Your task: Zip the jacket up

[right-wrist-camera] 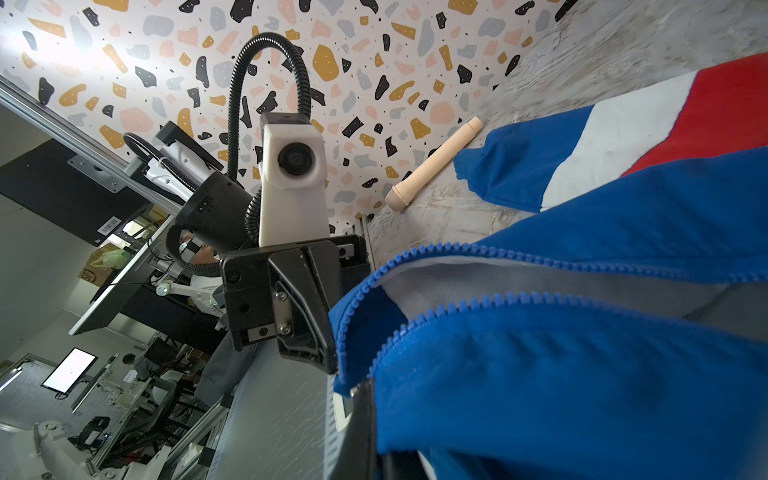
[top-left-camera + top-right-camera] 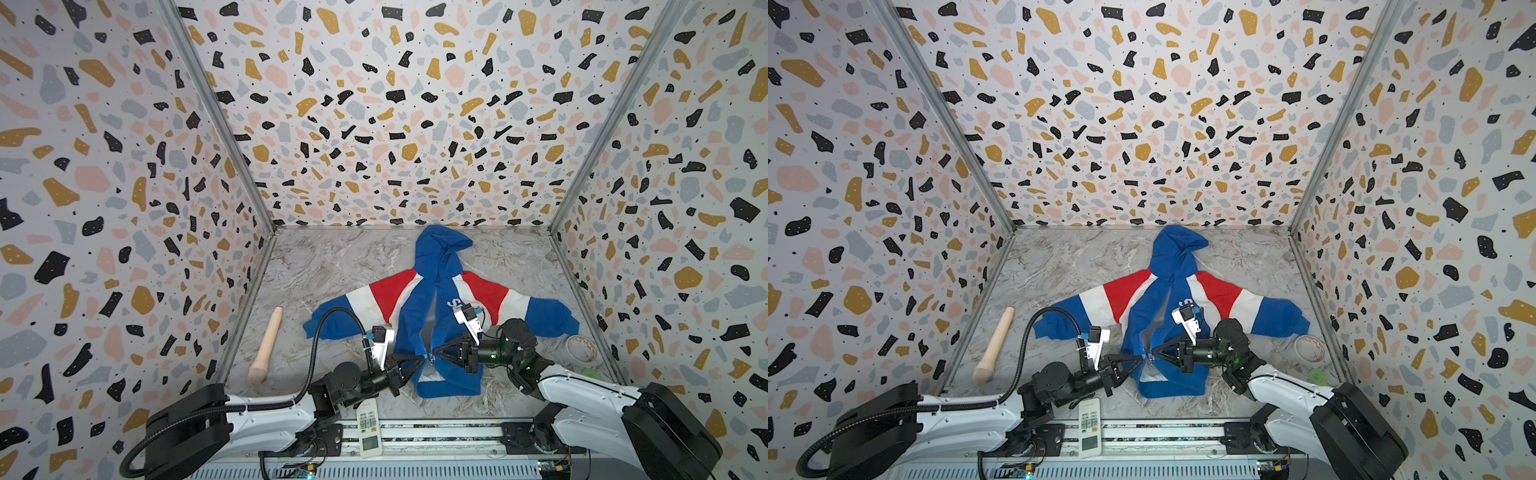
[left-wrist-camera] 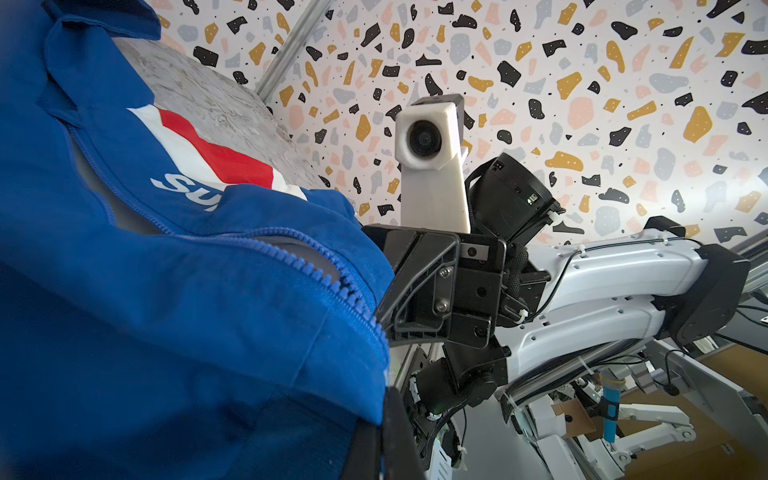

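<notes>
The jacket [image 2: 415, 307] is laid flat on the marble table [image 2: 332, 266], hood toward the back wall and sleeves spread to the sides. Low on its front, one zipper edge is pinched by the closed left gripper [image 2: 419, 360] and the other by the closed right gripper [image 2: 436, 354]. This is apparently done so that the two rows of teeth are drawn together and kept taut. Above the pinch the zipper is seen open. No true container is seen. A wooden handle [image 2: 268, 345], a remote [image 2: 370, 428] and a tape roll [image 2: 582, 348] lie apart from the work. Whether anything sits inside the roll cannot be told.
</notes>
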Available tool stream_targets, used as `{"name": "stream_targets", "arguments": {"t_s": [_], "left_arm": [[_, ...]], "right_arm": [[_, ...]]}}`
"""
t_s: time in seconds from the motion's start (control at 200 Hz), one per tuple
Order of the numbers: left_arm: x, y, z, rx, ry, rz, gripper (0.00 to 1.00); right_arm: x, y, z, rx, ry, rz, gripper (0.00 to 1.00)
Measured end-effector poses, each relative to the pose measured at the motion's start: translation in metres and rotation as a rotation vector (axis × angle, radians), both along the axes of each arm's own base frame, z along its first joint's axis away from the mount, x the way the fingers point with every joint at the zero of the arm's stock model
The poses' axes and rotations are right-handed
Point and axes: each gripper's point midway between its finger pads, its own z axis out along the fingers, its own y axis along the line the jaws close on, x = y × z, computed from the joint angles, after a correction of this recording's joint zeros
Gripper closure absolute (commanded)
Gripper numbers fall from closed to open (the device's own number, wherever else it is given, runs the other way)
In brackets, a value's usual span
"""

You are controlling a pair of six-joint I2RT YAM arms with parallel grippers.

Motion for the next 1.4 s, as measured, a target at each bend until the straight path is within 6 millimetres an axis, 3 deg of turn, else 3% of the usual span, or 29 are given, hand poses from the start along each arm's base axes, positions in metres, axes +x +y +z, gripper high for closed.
{"name": "stream_targets", "arguments": {"t_s": [1.397], "left_arm": [[0.004,-0.0026,0.0019,0.016,-0.021,0.014,1.0]], "right_arm": [[-0.0072,0.0028,0.0047,0.009,-0.005,0.046,1.0]]}}
